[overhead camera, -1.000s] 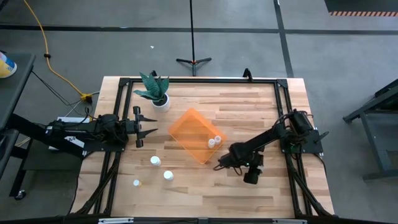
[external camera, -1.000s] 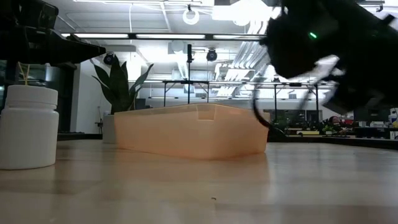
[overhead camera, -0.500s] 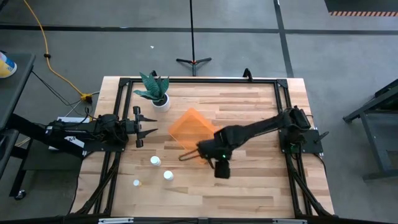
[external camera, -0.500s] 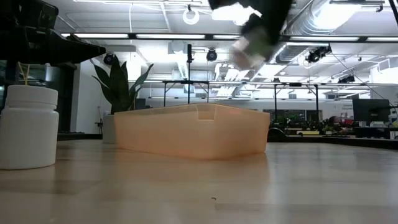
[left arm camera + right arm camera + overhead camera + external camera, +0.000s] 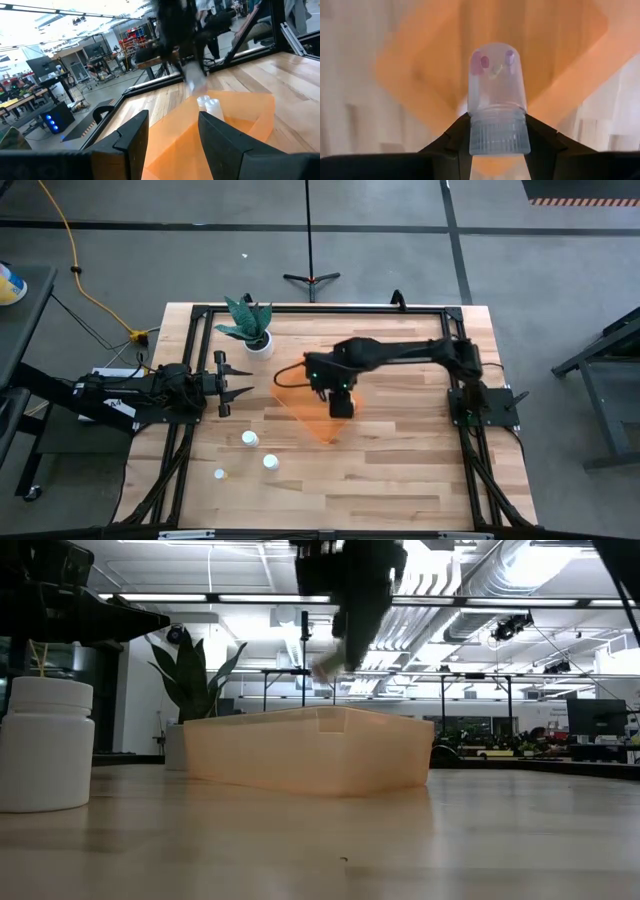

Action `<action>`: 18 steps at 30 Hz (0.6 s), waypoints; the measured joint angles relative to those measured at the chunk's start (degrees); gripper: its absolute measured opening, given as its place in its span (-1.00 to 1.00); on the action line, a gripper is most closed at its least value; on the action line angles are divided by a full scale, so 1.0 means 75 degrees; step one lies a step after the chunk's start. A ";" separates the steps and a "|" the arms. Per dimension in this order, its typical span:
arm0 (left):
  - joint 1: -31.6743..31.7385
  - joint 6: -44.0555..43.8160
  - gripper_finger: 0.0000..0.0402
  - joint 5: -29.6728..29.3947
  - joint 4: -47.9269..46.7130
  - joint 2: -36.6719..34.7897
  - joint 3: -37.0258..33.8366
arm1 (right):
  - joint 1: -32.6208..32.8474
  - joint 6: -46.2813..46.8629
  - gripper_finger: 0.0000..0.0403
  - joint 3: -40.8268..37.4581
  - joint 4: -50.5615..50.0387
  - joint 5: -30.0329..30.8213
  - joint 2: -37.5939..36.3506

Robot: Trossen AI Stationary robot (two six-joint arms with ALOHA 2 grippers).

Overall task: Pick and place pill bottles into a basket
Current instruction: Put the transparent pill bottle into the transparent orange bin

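My right gripper (image 5: 328, 383) hangs over the translucent orange basket (image 5: 310, 412), shut on a small white pill bottle (image 5: 494, 80). The bottle also shows blurred above the basket in the low view (image 5: 326, 667). Two pill bottles (image 5: 207, 103) lie inside the basket. Three more stand on the table near the front left: one (image 5: 249, 439), another (image 5: 270, 462) and a third (image 5: 219, 474). My left gripper (image 5: 240, 385) is open and empty at the table's left edge, pointing at the basket (image 5: 220, 130). My right gripper pinches the bottle's ribbed white cap (image 5: 492, 137) between its two fingers (image 5: 459, 134), one on each side. The fingers come from above, pointing down. The bottle hangs body-down below them, clear of the basket (image 5: 560, 60).
A white pot with green leaves (image 5: 258, 340) stands at the far left, behind the basket. A black frame (image 5: 320, 308) runs along the table's edges. Bare wood lies to the basket's right and along the near edge (image 5: 400, 480).
My right gripper has carried the bottle from the table beside the basket's near right corner toward the left, and then up and toward the far edge, to above the basket. It has stayed shut on the bottle. The left arm has kept still.
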 joint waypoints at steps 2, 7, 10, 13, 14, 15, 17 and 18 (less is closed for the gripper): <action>-0.0003 0.0000 0.03 0.0000 0.0003 0.0000 0.0003 | -0.0256 -0.0099 -0.36 -0.0006 -0.0264 -0.0010 0.0222; 0.0000 0.0000 0.03 0.0000 0.0003 -0.0002 0.0003 | -0.0677 -0.0291 -0.36 -0.0006 -0.0732 -0.0037 0.0663; -0.0002 0.0000 0.03 0.0000 0.0000 0.0001 0.0001 | -0.0778 -0.0413 -0.36 -0.0006 -0.0901 -0.0160 0.0842; -0.0003 0.0000 0.03 -0.0001 0.0003 0.0001 0.0002 | -0.0794 -0.0420 -0.36 -0.0006 -0.1209 -0.0289 0.0980; -0.0003 0.0000 0.03 -0.0006 0.0000 0.0001 0.0003 | -0.0791 -0.0408 -0.36 -0.0006 -0.1309 -0.0280 0.1011; -0.0001 0.0000 0.03 -0.0006 0.0002 0.0001 0.0003 | -0.0791 -0.0401 -0.36 -0.0006 -0.1383 -0.0250 0.1034; -0.0003 0.0000 0.03 -0.0009 0.0003 0.0000 0.0003 | -0.0788 -0.0361 -0.36 -0.0006 -0.1460 -0.0212 0.1041; -0.0001 0.0000 0.03 -0.0009 0.0002 0.0001 0.0003 | -0.0788 -0.0345 -0.36 -0.0006 -0.1475 -0.0214 0.1041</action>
